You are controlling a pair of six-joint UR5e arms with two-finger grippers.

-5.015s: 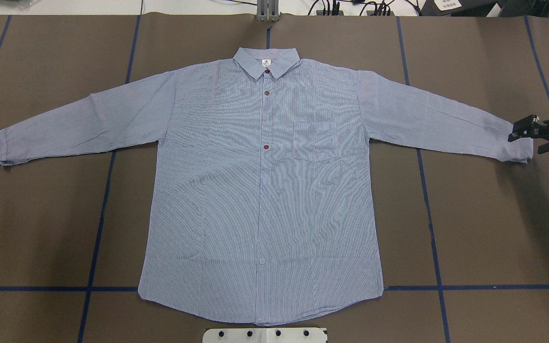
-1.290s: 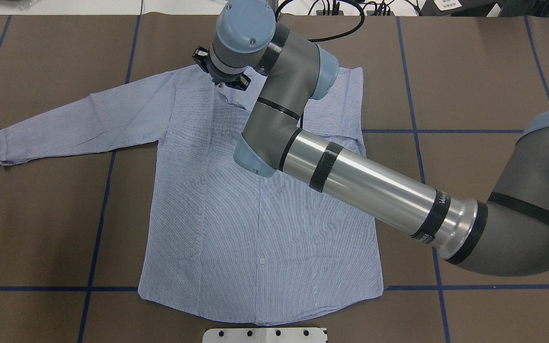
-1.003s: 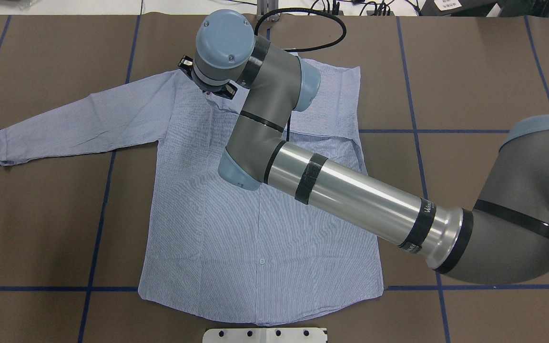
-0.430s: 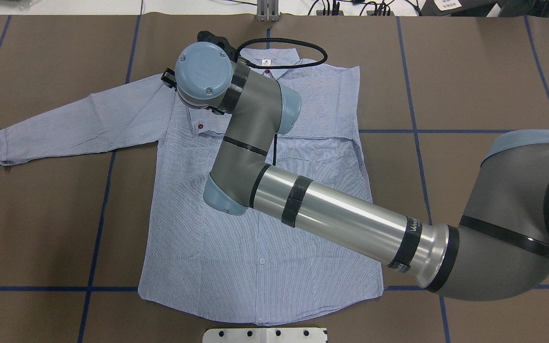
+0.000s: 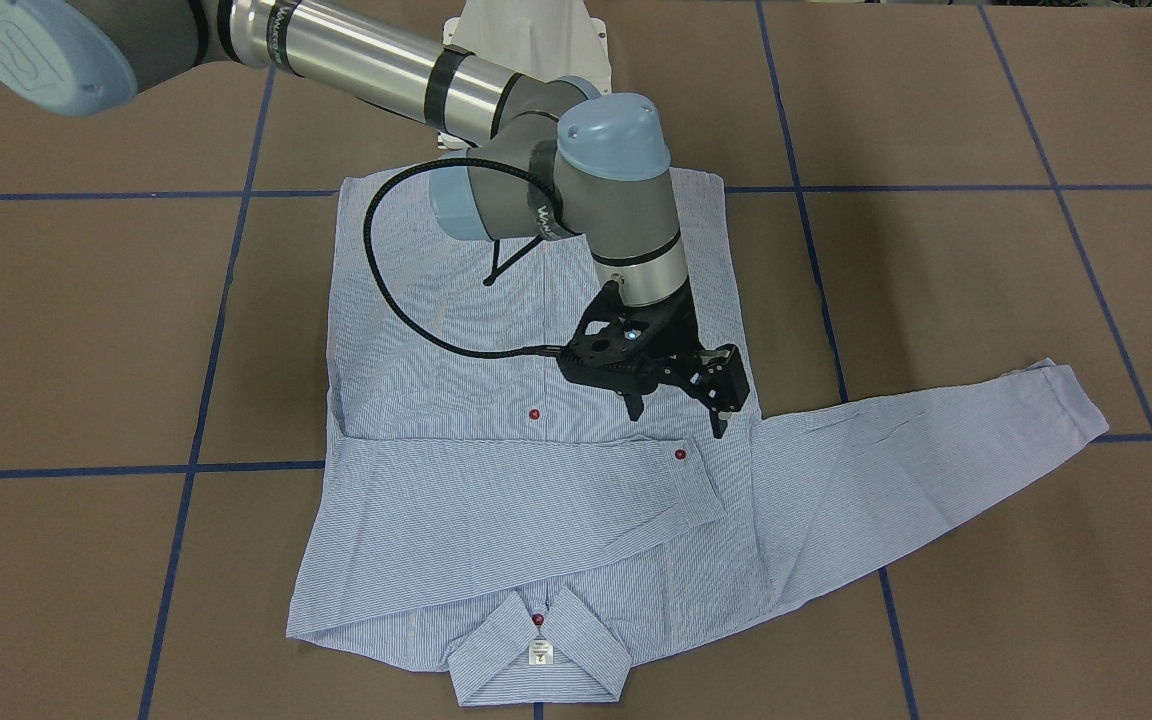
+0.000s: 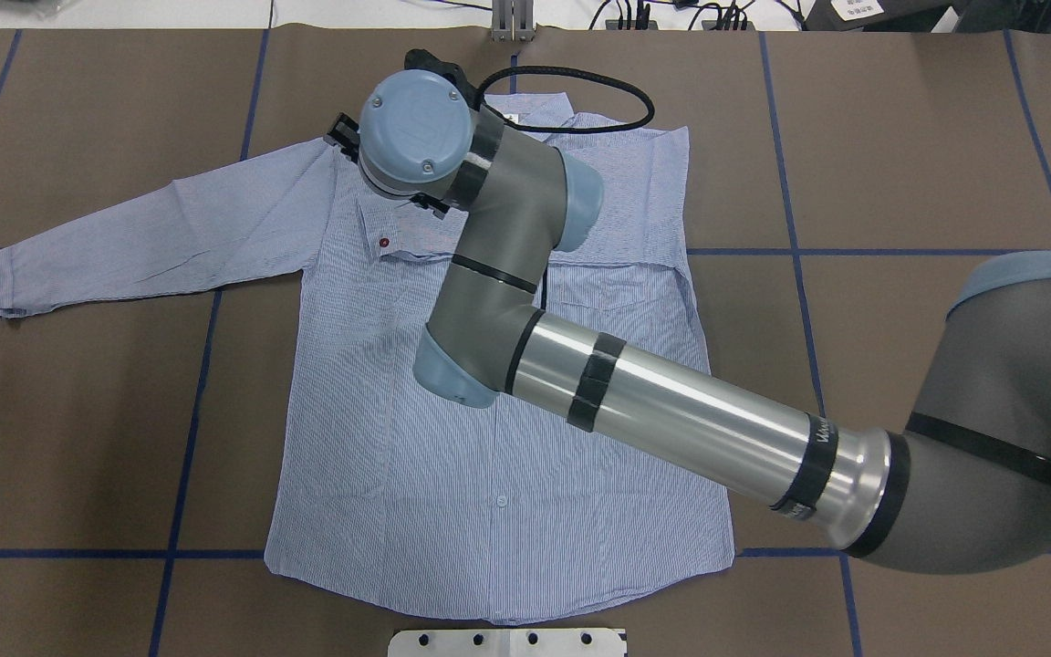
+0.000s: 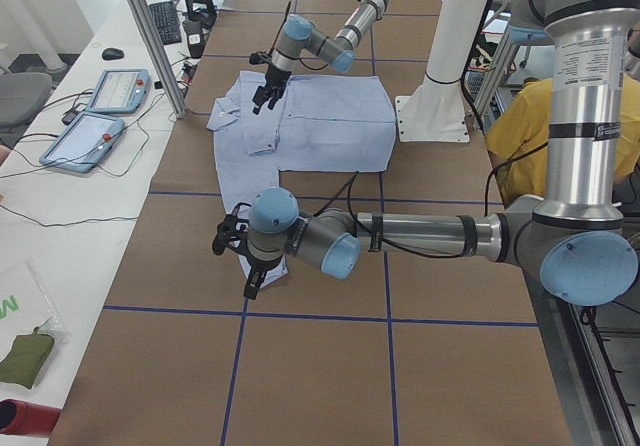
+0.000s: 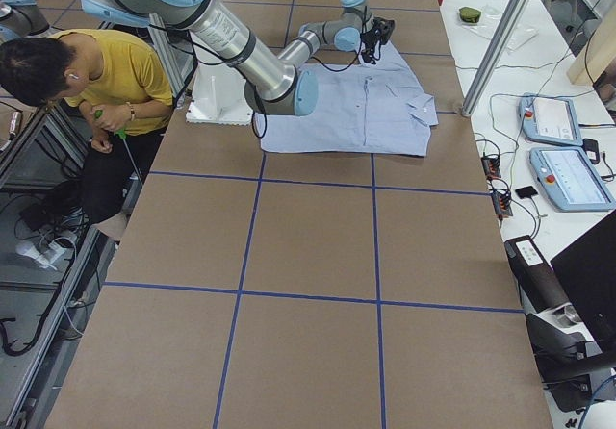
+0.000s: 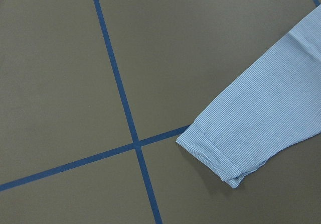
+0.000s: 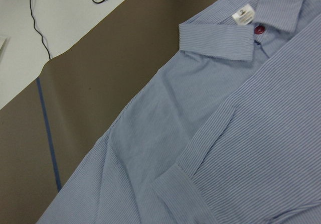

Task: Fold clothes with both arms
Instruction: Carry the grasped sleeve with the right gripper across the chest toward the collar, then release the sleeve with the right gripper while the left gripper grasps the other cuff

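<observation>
The brown worktop (image 5: 936,300) carries the blue striped shirt (image 5: 496,520), lying flat with its front up, one sleeve folded across the chest and the other sleeve (image 5: 936,450) stretched out to the robot's left. The right arm (image 5: 356,50) reaches over the shirt, and the right tool (image 5: 676,415) hangs well above the folded cuff (image 5: 686,472) with fingers (image 5: 720,420) wide apart and nothing in them. The left tool (image 7: 243,266) is by the other cuff (image 9: 220,153), and it is open.
</observation>
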